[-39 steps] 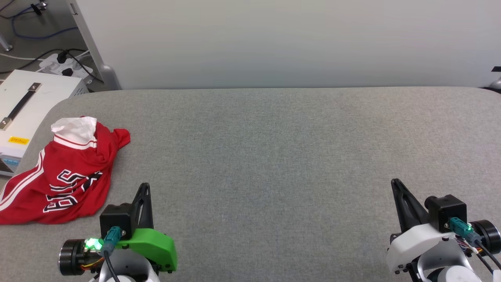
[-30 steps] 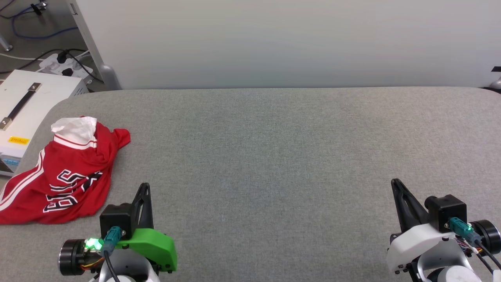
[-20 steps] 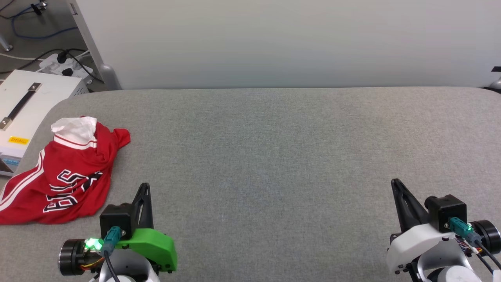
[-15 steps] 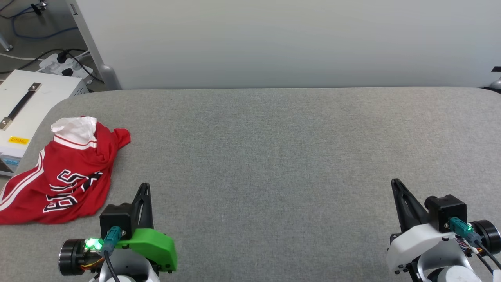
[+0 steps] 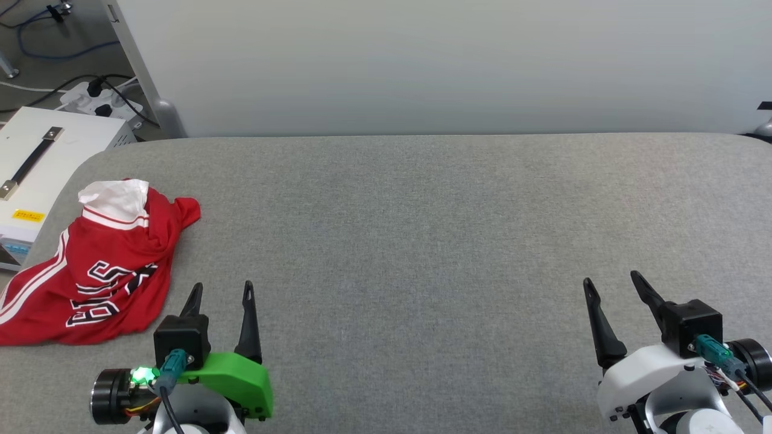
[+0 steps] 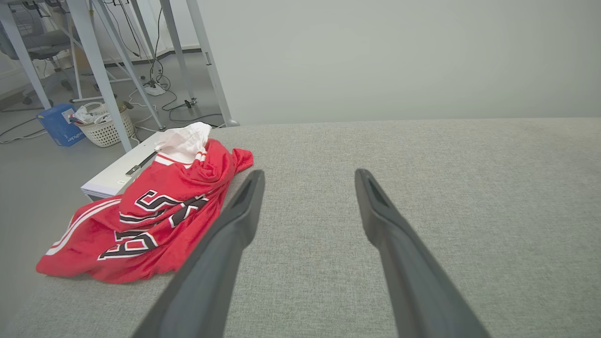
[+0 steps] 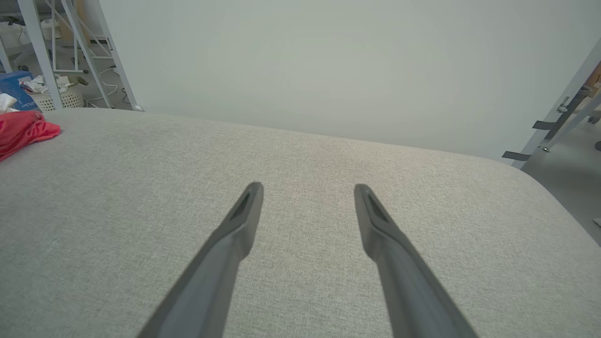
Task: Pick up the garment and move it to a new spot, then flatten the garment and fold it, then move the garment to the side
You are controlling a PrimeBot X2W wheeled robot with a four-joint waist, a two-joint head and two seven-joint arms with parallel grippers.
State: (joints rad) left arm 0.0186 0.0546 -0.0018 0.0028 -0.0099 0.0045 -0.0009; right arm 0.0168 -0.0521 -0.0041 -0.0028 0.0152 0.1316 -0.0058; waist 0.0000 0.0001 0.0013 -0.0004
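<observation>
While garment lies crumpled | left tool, right tool wide, empty | basket holds clutter

A grey fabric-covered tabletop with rounded corners carries one crumpled red garment at its left edge, black lettering facing up, a white sleeve bunched at the far end

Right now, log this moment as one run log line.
stage: pickup not started | shirt: crumpled, at left edge of table | left pincer: open, empty | right pincer: open, empty
</observation>
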